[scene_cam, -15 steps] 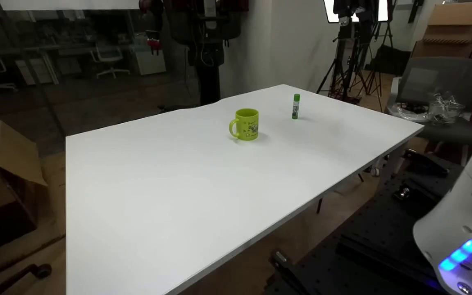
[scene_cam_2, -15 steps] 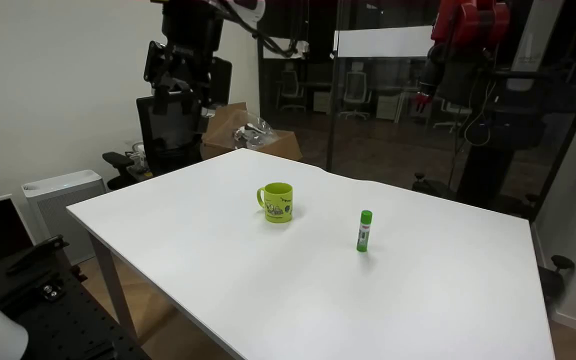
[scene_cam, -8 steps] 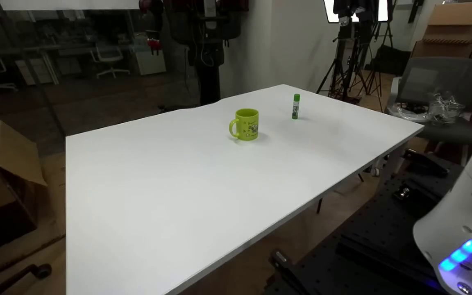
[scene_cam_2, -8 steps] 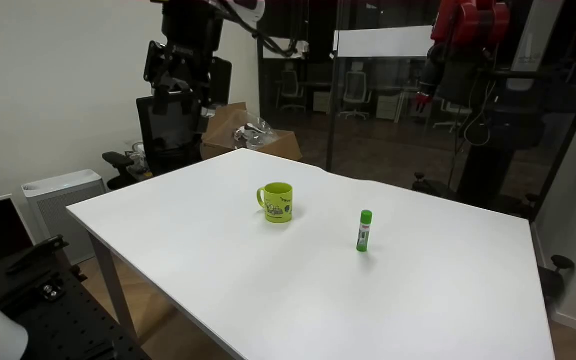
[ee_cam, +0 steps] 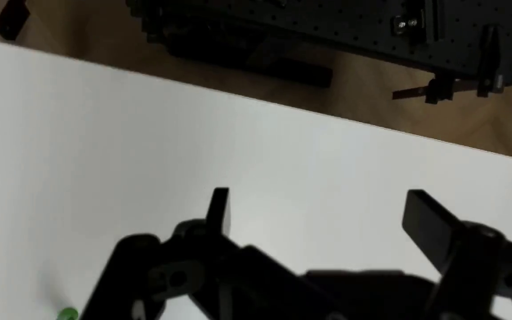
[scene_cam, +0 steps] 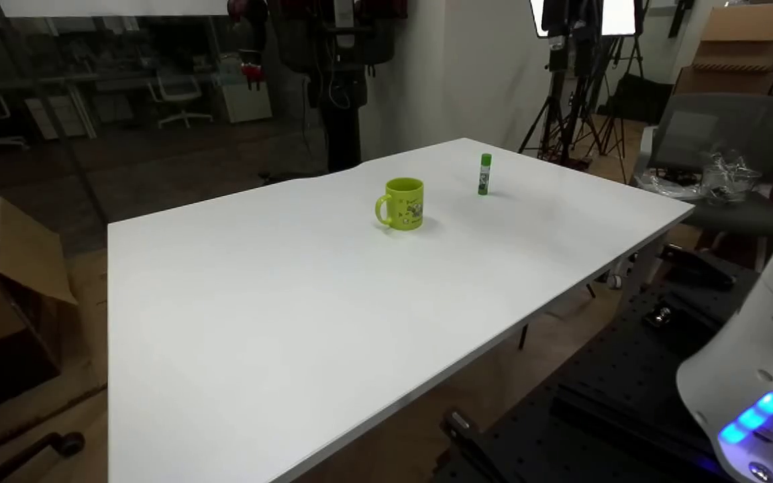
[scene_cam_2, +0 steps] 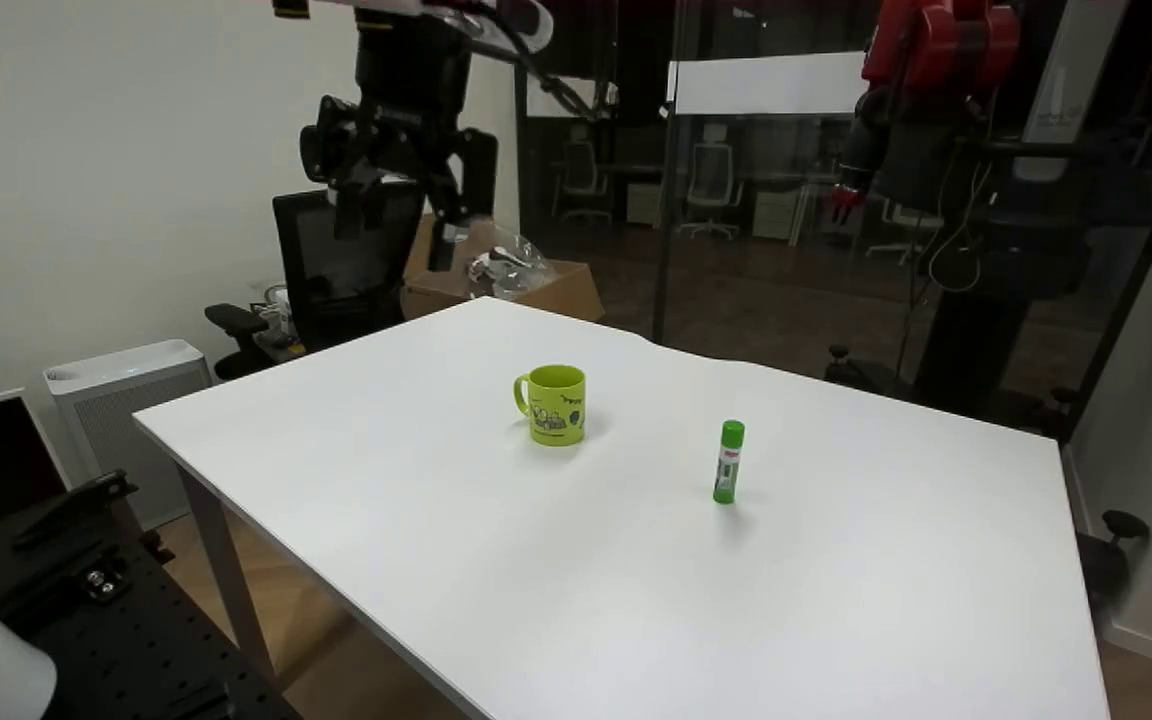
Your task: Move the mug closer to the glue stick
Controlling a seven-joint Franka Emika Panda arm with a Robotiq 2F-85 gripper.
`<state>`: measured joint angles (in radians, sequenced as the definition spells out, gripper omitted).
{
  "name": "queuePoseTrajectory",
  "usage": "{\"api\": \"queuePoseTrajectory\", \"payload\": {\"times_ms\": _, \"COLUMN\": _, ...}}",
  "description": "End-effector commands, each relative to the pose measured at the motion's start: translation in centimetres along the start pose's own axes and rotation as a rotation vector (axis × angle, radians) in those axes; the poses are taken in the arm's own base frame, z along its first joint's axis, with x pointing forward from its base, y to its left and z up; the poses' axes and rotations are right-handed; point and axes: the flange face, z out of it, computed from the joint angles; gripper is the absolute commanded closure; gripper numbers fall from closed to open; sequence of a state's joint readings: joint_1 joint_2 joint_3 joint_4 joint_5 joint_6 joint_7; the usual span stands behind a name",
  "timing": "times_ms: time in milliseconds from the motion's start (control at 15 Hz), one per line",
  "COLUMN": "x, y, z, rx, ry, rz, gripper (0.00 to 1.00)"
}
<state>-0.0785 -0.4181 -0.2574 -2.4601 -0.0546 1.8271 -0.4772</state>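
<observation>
The lime-green mug (scene_cam: 405,204) stands upright on the white table, and it also shows in an exterior view (scene_cam_2: 557,406). The glue stick (scene_cam: 484,176), a slim green tube, stands upright apart from the mug; it also shows in an exterior view (scene_cam_2: 727,463). In the wrist view a green round top, seemingly the glue stick (ee_cam: 67,314), shows at the lower left edge. The mug is out of the wrist view. My gripper (scene_cam_2: 394,238) is high above the table, away from both things. In the wrist view the gripper (ee_cam: 318,193) has its fingers wide apart with nothing between.
The white table (scene_cam: 279,302) has a straight front edge facing the black perforated base plate (scene_cam_2: 146,610). The arm's white base (scene_cam: 755,376) stands there. A red and black robot (scene_cam_2: 936,60) stands behind the table. Cardboard boxes and chairs are around it.
In an exterior view my gripper has moved a little to the right and downward over the last half second. The mug and the glue stick have not moved.
</observation>
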Motion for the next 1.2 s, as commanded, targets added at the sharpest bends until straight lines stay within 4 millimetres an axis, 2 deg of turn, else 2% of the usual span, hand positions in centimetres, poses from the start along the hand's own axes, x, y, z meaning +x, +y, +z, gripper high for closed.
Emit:
{"api": "queuePoseTrajectory", "payload": {"times_ms": 0, "x": 5.9, "y": 3.6, "z": -0.8, "rx": -0.169, "ry": 0.002, "rz": -0.126, "gripper": 0.0}}
{"api": "queuePoseTrajectory", "payload": {"times_ms": 67, "x": 7.7, "y": 4.7, "z": -0.6, "rx": -0.197, "ry": -0.004, "rz": -0.071, "gripper": 0.0}}
{"api": "queuePoseTrajectory", "payload": {"times_ms": 133, "x": 8.6, "y": 5.4, "z": -0.5, "rx": -0.206, "ry": -0.012, "rz": -0.028, "gripper": 0.0}}
{"api": "queuePoseTrajectory", "payload": {"times_ms": 200, "x": 5.3, "y": 3.7, "z": -0.3, "rx": -0.165, "ry": 0.025, "rz": -0.077, "gripper": 0.0}}
{"api": "queuePoseTrajectory", "payload": {"times_ms": 400, "x": 8.3, "y": 5.2, "z": 0.7, "rx": -0.183, "ry": -0.011, "rz": -0.06, "gripper": 0.0}}
{"api": "queuePoseTrajectory", "payload": {"times_ms": 867, "x": 9.2, "y": 5.1, "z": 0.2, "rx": -0.199, "ry": 0.023, "rz": -0.06, "gripper": 0.0}}
{"api": "queuePoseTrajectory", "payload": {"times_ms": 1133, "x": 15.3, "y": 3.9, "z": -1.0, "rx": -0.339, "ry": 0.283, "rz": -0.106, "gripper": 0.0}}
